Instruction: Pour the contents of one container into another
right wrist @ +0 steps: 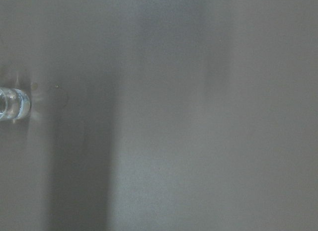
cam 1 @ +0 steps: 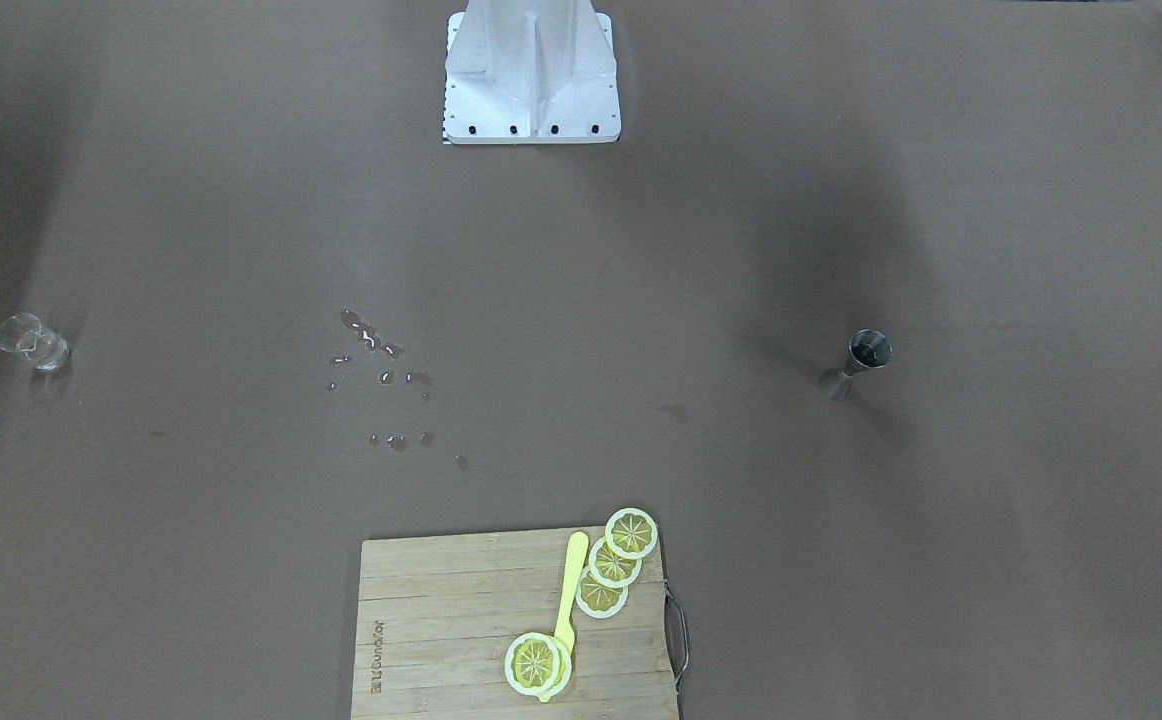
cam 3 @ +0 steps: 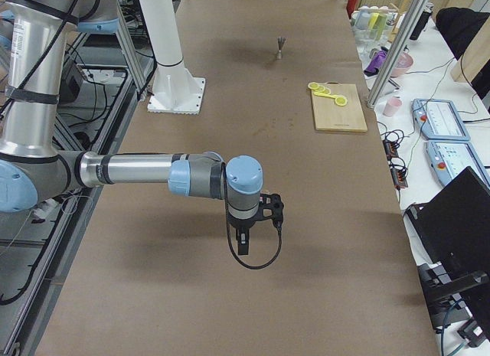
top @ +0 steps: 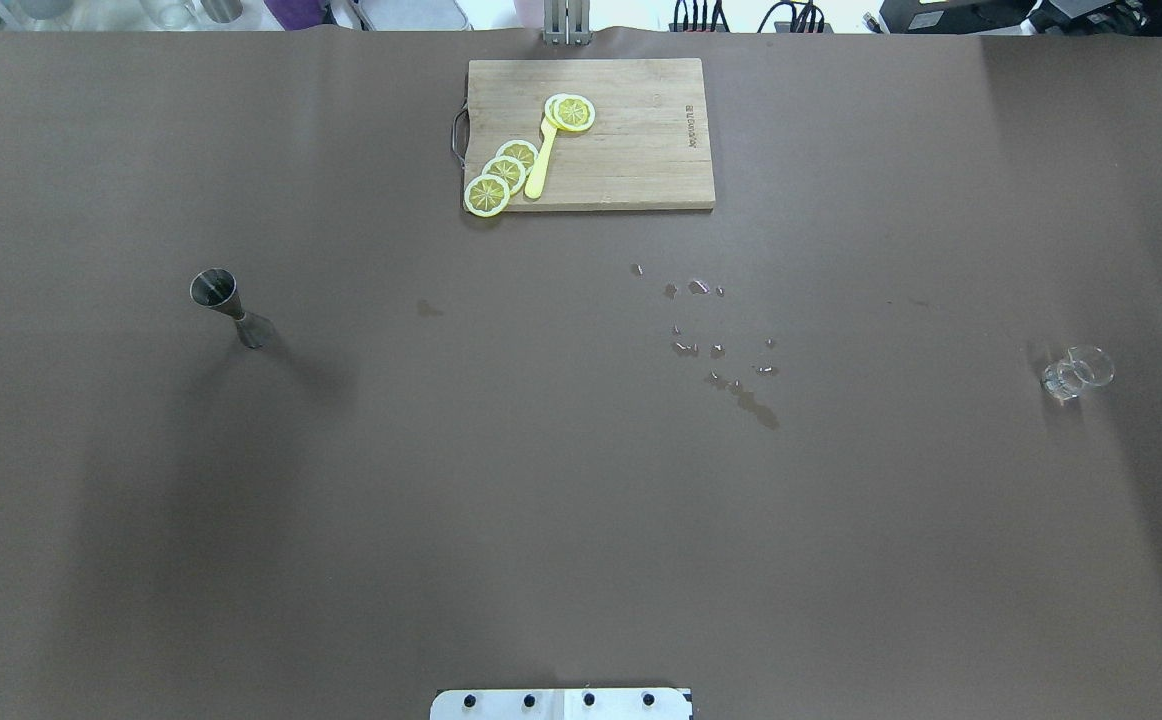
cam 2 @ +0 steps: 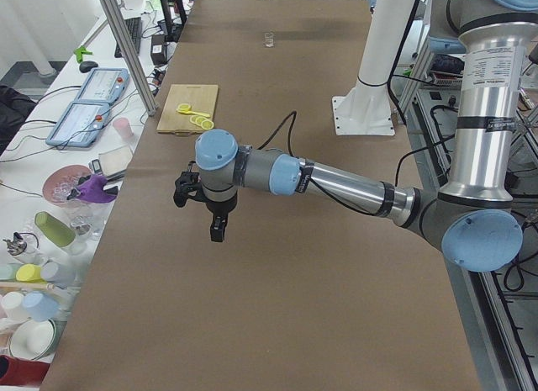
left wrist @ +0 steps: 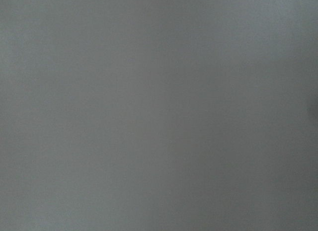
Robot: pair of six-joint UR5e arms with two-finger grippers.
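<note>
metal jigger point(top: 226, 305) upright at centre left of the overhead view, clear glass point(top: 1076, 372) at centre right, well apart on the worktop point(top: 541, 500). spilled drops point(top: 731, 360) between them. left claw point(cam 2: 216, 231) and right claw point(cam 3: 242, 247) above the worktop, seen in side views only; cannot tell whether apart or together.

L arm point(cam 2: 336, 185), R arm point(cam 3: 138, 171) stretched level, L pincer point(cam 2: 217, 232), R pincer point(cam 3: 241, 247) pointing down, open/shut unclear
</note>
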